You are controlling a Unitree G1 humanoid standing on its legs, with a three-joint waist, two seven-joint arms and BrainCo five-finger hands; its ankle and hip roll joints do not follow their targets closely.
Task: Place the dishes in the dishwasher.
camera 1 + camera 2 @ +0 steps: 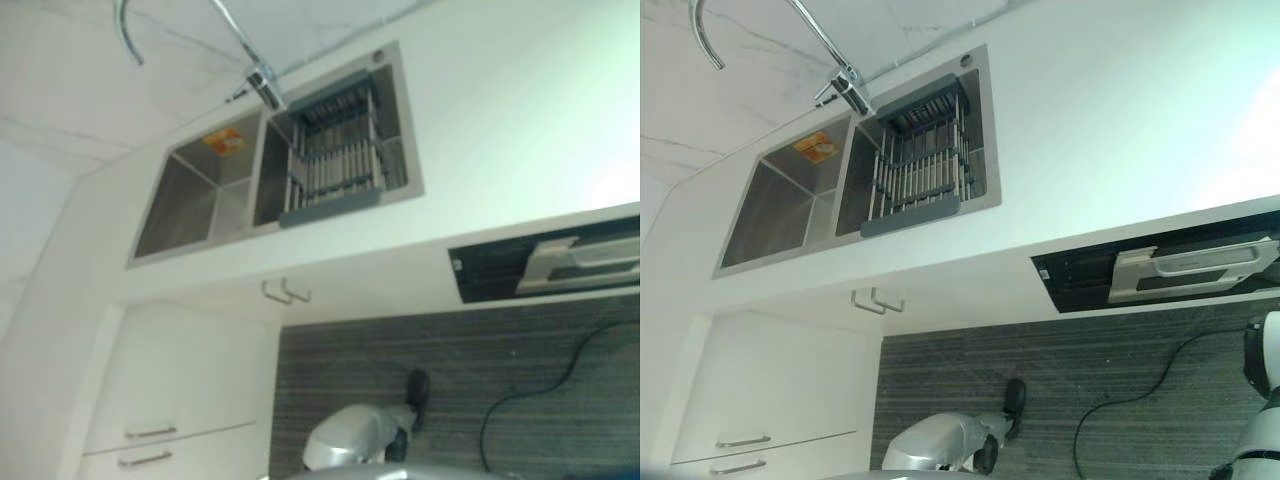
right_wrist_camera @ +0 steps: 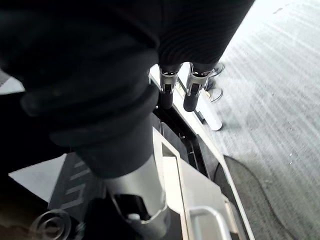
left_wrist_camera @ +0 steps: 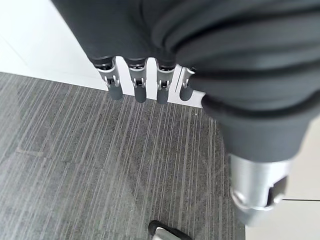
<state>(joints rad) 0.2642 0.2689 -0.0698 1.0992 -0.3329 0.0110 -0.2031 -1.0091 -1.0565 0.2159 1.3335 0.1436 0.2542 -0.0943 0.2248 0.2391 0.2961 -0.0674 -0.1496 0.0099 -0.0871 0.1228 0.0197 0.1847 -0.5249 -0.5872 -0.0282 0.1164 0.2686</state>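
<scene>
Left eye view, counter: a white counter (image 1: 500,120) is seen from above, with a double steel sink (image 1: 200,190) set into it.
Left eye view, sink: a dark-framed drying rack (image 1: 335,160) is laid across the sink's right basin; a curved tap (image 1: 262,80) rises behind it; an orange sticker (image 1: 224,141) is fixed inside the left basin.
Left eye view, dishwasher: the dishwasher (image 1: 545,265) is set under the counter edge at the right, its top shown as a dark slot with a pale handle.
Left eye view, dishes: none can be made out in the rack, the sink or on the counter.
Right eye view, cupboards: white drawers (image 1: 760,400) with bar handles are seen at the lower left, beside grey striped carpet (image 1: 1110,360).
Left wrist view, left hand: the left hand (image 3: 137,82) is held above the carpet, its fingers hanging straight and relaxed, with nothing in them.
Right wrist view, right hand: the right hand (image 2: 180,90) is held over the dishwasher's dark top edge, its fingers straight and holding nothing.
</scene>
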